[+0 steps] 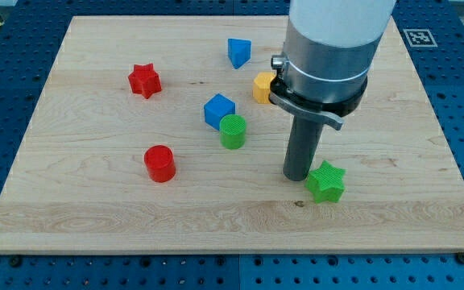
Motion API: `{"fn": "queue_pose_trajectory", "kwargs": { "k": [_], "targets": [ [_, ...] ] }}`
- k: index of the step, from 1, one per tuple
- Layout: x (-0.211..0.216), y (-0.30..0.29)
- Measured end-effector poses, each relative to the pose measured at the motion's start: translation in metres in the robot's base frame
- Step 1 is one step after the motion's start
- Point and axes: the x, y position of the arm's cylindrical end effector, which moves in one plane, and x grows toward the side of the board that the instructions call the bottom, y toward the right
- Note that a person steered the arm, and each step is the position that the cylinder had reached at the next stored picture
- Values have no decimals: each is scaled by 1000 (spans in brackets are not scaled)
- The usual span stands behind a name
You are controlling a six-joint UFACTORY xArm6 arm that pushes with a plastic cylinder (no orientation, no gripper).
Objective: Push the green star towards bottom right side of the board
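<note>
At the star's [326, 180] upper-left edge, the gripperless tip [298, 177] presses off-centre, so the star may spin and slip aside.

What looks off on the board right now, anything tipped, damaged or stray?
Nothing stands out. All blocks sit flat on the wooden board. My tip rests right at the green star, on its left. The yellow block is partly hidden behind the arm.
</note>
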Motion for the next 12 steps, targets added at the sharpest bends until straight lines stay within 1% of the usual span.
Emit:
{"fn": "queue_pose_trajectory", "kwargs": {
  "k": [2,3,4,7,9,12],
  "targets": [
    [4,16],
    [34,21],
    [45,23],
    [40,24],
    [65,28],
    [66,24]
  ]
}}
